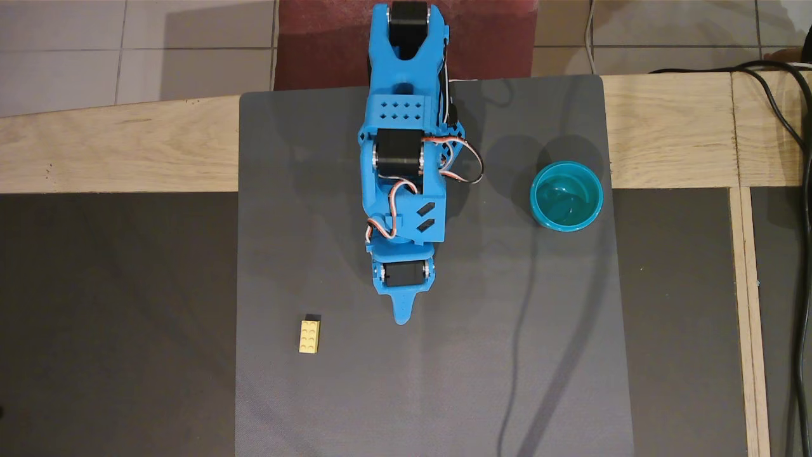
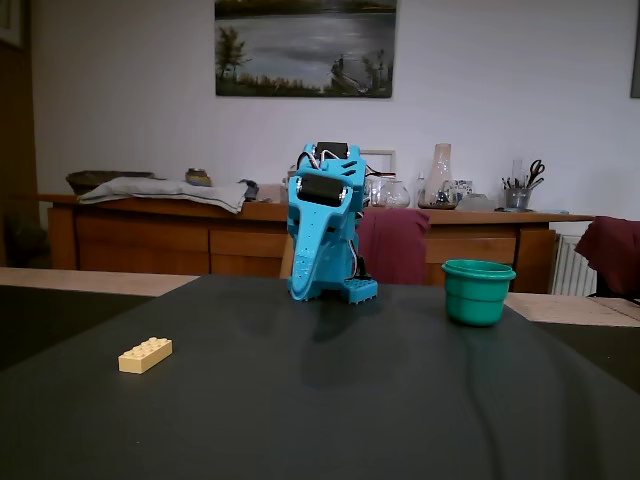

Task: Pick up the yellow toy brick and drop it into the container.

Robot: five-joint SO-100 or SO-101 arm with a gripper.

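The pale-yellow toy brick lies studs up on the grey mat, at the lower left in the overhead view; in the fixed view it lies at the front left. The teal cup stands upright and empty at the mat's right edge, and at the right in the fixed view. My blue arm is folded over the mat's middle. Its gripper points down, shut and empty, between brick and cup; it also shows in the fixed view. The brick lies left of the tip and a little nearer the mat's front.
The grey mat covers the middle of a wooden table. Black cables run down the right side. A thin cable's shadow crosses the mat below the cup. In the fixed view a sideboard stands far behind.
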